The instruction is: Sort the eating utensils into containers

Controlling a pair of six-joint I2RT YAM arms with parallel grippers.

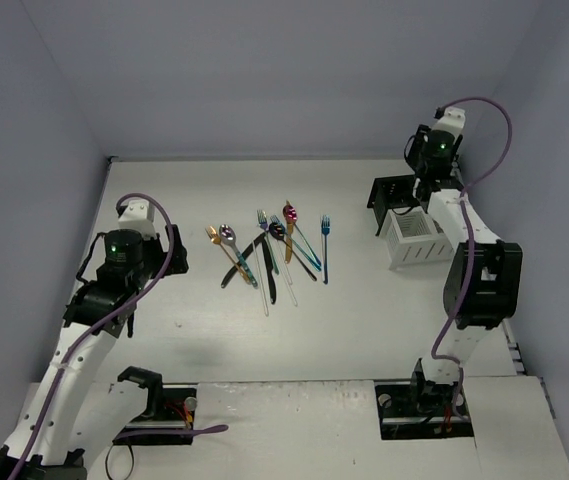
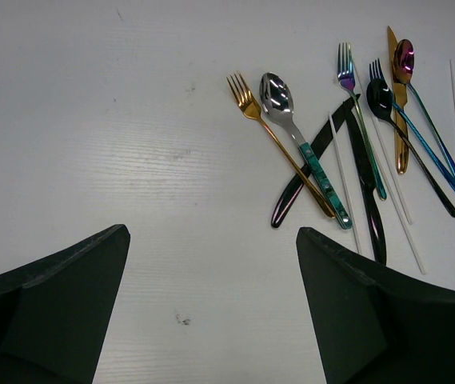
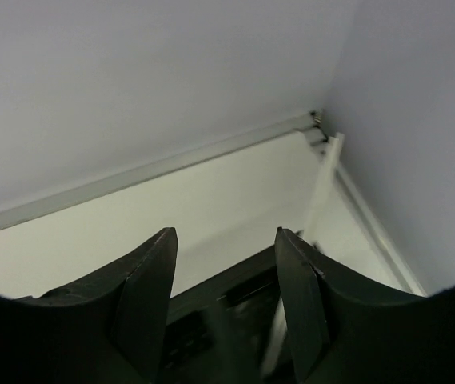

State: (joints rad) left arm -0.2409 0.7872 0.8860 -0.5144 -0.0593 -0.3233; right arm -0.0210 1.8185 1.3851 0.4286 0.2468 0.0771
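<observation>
I see the eating utensils crossed in a loose heap mid-way across the table. They are slim and glossy in gold, black, blue and magenta, plus a silver spoon with a teal handle. My left end effector hangs released near them. The right end effector, also released, hovers over the black caddy, which is beside the white caddy.

We're in a robot lab cell: bare grey walls box in a plain white table, left arm and right arm bolted along the table's near edge.
</observation>
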